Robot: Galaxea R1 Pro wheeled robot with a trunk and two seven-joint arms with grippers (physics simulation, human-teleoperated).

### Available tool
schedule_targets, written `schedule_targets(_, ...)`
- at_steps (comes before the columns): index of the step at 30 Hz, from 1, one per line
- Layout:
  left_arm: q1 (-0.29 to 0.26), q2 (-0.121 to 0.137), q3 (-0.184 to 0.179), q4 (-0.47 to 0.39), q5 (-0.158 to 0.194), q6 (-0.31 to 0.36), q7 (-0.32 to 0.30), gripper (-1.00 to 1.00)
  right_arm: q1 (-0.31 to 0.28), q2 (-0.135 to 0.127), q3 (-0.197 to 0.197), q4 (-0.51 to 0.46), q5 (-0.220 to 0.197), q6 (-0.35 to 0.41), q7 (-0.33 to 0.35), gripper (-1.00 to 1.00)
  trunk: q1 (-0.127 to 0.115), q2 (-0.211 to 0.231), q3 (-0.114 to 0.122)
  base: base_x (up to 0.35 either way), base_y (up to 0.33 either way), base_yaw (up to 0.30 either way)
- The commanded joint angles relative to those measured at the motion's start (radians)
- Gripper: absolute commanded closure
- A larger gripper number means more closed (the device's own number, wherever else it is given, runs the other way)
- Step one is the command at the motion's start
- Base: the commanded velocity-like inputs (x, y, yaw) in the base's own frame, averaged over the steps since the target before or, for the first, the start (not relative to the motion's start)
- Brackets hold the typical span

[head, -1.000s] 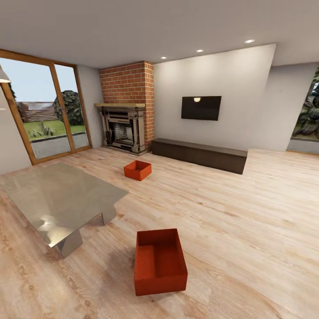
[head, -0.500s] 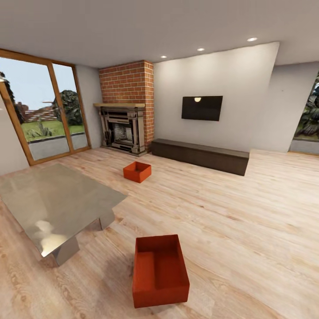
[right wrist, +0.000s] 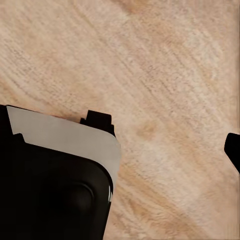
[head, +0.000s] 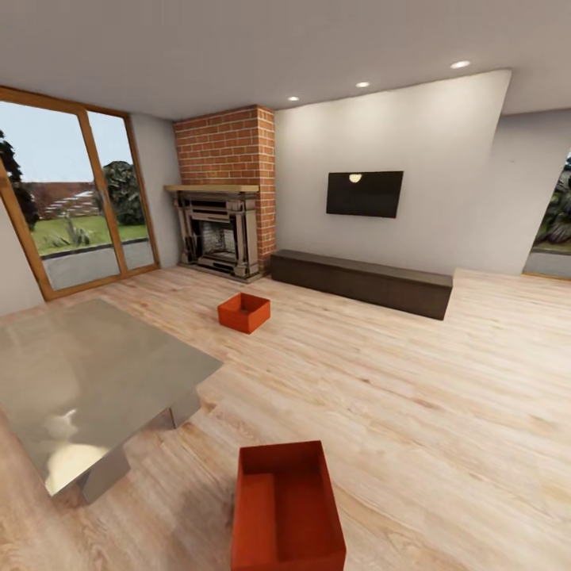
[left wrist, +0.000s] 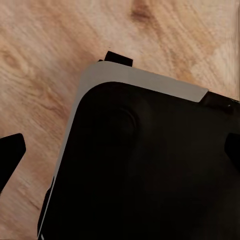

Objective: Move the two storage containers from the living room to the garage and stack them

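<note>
A: How far is the task, in your opinion?

B: I judge it is at the very start. Both storage containers are in the living room, on the wood-plank floor. The near container stands low in the head view, just beside the glass table. The far container stands well apart from it, in front of the brick fireplace. Nothing is lifted, and no garage is in sight.

A: So what is left?

B: Almost everything, I think: to take each bin, carry it to the garage, put one down and stack the other on it.

A: What do the wrist views add?

B: The head view gives the room and both bins. The wrist views give planks and the dark body of the robot base, which the head view does not give. In the left wrist view dark finger tips sit at the edges, far apart, with nothing between. For the right gripper, one dark tip shows at an edge, so I cannot tell its state.
</note>
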Motion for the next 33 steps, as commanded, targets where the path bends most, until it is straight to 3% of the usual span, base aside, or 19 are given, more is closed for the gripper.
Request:
schedule_targets(1,0.000,0.000,0.000,-0.001,0.011,0.002,0.000,-1.00,-0.001,0.000,0.008,0.003,-0.008,-0.006,-0.001,-1.00,0.001,0.000,-0.001,0.322,0.000,0.000)
schedule_targets(18,0.000,0.000,0.000,-0.001,0.010,0.002,0.000,-1.00,-0.001,0.000,0.008,0.003,-0.008,-0.006,-0.001,-1.00,0.001,0.000,-0.001,0.317,0.000,0.000)
schedule_targets(33,0.000,-0.003,0.003,-0.005,0.010,0.002,0.001,-1.00,-0.001,0.000,0.009,0.004,-0.008,-0.005,-0.001,-1.00,0.001,0.000,-0.001,0.033,-0.001,0.000)
